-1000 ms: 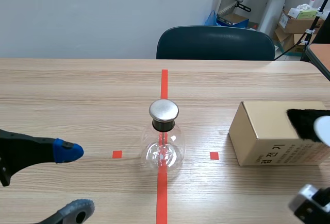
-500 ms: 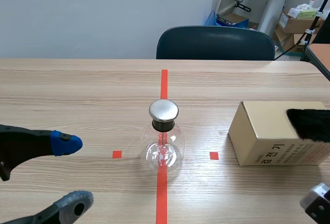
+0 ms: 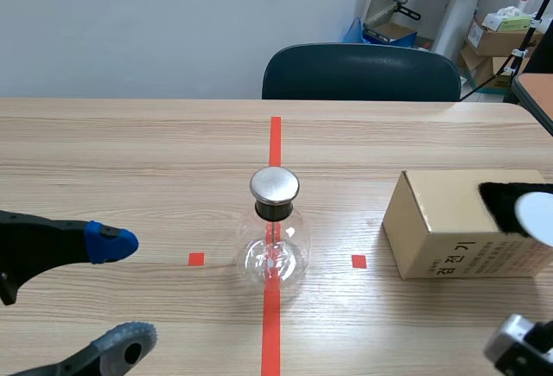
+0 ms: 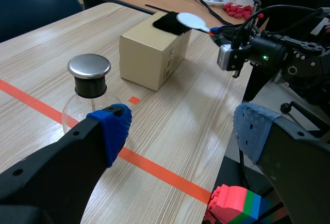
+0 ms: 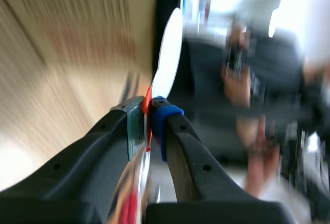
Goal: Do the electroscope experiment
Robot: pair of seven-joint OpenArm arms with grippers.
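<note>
a clear round glass electroscope (image 3: 275, 253) stands upright on the tabletop (image 3: 130, 160), topped with a black neck and flat silver cap. a white round paddle (image 3: 536, 217) is pinched between the right fingers (image 5: 124, 141), just beside a black fuzzy cloth (image 3: 504, 202) lying on a cardboard box (image 3: 432, 220).

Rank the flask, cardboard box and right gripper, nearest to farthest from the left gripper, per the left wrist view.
1. flask, closest, just ahead
2. cardboard box, beyond the flask
3. right gripper, holding the white paddle, past the box
</note>
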